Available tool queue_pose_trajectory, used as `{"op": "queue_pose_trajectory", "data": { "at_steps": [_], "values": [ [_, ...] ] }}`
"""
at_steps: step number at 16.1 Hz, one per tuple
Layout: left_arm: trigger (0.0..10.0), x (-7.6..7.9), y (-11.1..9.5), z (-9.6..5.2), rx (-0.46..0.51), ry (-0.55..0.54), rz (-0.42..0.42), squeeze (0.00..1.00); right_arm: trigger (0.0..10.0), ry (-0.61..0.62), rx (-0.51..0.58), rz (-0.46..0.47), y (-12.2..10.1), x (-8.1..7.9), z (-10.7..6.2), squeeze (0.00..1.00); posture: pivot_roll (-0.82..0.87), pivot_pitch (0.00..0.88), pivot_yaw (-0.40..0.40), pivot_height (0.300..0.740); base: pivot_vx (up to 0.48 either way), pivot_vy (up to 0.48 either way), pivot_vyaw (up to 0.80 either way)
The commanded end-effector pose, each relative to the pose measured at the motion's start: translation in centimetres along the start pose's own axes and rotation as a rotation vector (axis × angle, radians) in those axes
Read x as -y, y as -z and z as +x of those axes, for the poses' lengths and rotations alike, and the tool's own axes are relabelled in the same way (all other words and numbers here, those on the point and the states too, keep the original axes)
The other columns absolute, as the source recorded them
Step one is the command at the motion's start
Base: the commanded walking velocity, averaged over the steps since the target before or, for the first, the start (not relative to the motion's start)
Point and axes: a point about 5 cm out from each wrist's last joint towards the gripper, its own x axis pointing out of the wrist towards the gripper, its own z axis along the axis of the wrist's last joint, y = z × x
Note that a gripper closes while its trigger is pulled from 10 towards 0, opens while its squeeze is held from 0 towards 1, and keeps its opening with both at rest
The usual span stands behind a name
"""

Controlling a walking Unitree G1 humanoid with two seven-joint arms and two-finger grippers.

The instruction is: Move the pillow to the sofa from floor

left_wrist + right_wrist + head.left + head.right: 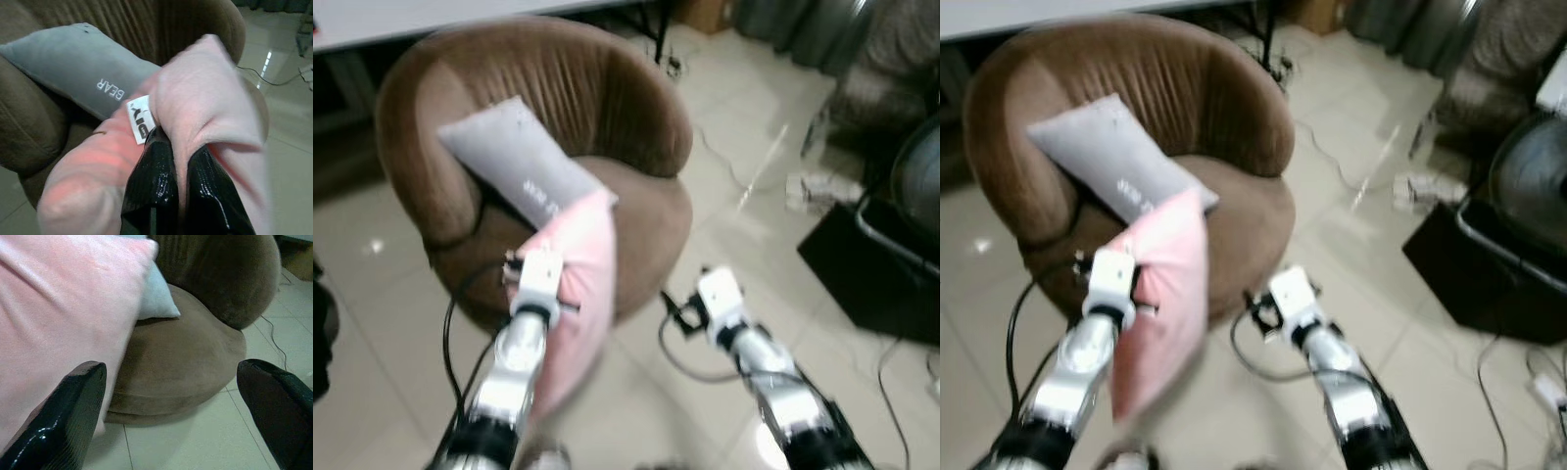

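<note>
Pink pillow (pixel 576 284) hangs off the floor, long axis running from about 1 o'clock at its top corner down to 7 o'clock, the top corner reaching over the front edge of the brown round sofa chair (pixel 607 108) and touching the grey pillow (pixel 514 162) that leans on the seat and backrest. The lower end dangles over the tiled floor (pixel 705 392) in front of the seat. The left hand (pixel 178 161) has its two black fingers (pixel 151 181) pinched together on a fold of the pink fabric beside a white label (pixel 142 117), so the pillow lies ahead of it and droops at its 3 o'clock side. The right hand (pixel 171 396) is spread wide apart and holds nothing, low at the pillow's 4 o'clock, its fingers framing the seat's front edge; the pink cloth lies close by one finger (pixel 68 416)
</note>
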Motion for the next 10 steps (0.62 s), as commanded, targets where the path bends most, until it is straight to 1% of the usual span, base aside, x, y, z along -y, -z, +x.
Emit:
{"op": "queue_pose_trajectory", "data": {
  "at_steps": [1,6,10],
  "values": [
    [0.0,-0.3,-0.61,0.24,0.026,-0.025,0.004,0.0,10.0,-0.008,0.004,-0.004,-0.13,-0.27,0.16,0.38,0.06,0.099,-0.122,0.74,0.454,0.0,0.56],
    [0.0,-0.35,-0.59,0.27,0.025,-0.036,-0.003,0.0,10.0,-0.012,0.008,-0.01,-0.1,-0.41,0.13,0.38,0.06,0.101,-0.123,0.74,0.472,0.0,0.54],
    [0.0,-0.38,-0.46,0.21,0.02,-0.036,0.007,0.0,10.0,-0.005,0.005,-0.004,0.06,-0.41,0.0,0.38,0.06,0.108,-0.121,0.74,0.48,0.0,0.52]
  ]
}}
